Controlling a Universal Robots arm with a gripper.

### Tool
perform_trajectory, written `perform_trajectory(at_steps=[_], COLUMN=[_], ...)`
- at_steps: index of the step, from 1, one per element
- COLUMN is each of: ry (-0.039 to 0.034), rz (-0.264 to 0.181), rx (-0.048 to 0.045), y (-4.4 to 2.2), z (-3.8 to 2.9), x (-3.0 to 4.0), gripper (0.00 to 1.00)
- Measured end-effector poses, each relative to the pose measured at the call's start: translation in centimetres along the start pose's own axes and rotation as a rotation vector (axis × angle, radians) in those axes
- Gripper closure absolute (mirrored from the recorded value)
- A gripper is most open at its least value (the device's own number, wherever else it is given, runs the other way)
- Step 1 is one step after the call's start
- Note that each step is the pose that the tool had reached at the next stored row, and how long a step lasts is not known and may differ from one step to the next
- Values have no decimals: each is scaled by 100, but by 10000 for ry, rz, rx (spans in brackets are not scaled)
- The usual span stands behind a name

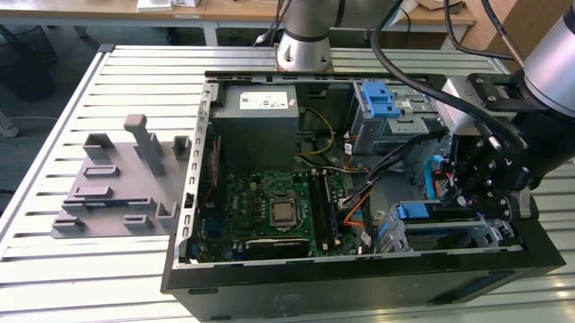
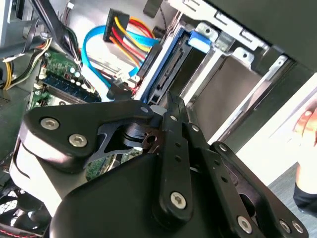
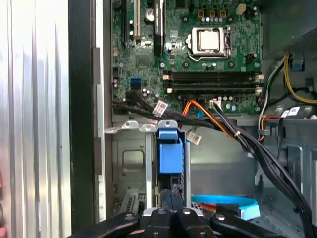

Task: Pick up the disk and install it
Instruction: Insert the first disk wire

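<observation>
Disk (image 3: 170, 157) in case (image 1: 269, 282) on slatted table (image 1: 81, 269)

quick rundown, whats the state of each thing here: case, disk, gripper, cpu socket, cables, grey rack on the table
computer case: lying on its side, side panel off, inside exposed
disk: standing on edge in the drive cage, blue tab outward
gripper: shut, right at the disk's edge
processor socket: uncovered, no cooler on it
drive cables: loose, plug hanging unconnected
grey rack: on the table beside the case
</observation>
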State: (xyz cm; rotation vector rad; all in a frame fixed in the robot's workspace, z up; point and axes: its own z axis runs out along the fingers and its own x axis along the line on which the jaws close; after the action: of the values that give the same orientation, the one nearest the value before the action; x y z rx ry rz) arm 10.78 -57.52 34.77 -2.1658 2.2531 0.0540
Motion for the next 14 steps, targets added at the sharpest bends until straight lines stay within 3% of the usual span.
perform_trajectory(at_steps=[14], ry=[-2], rz=[0], rx=[0], y=[-16], z=[-76], x=[-4], gripper=[89])
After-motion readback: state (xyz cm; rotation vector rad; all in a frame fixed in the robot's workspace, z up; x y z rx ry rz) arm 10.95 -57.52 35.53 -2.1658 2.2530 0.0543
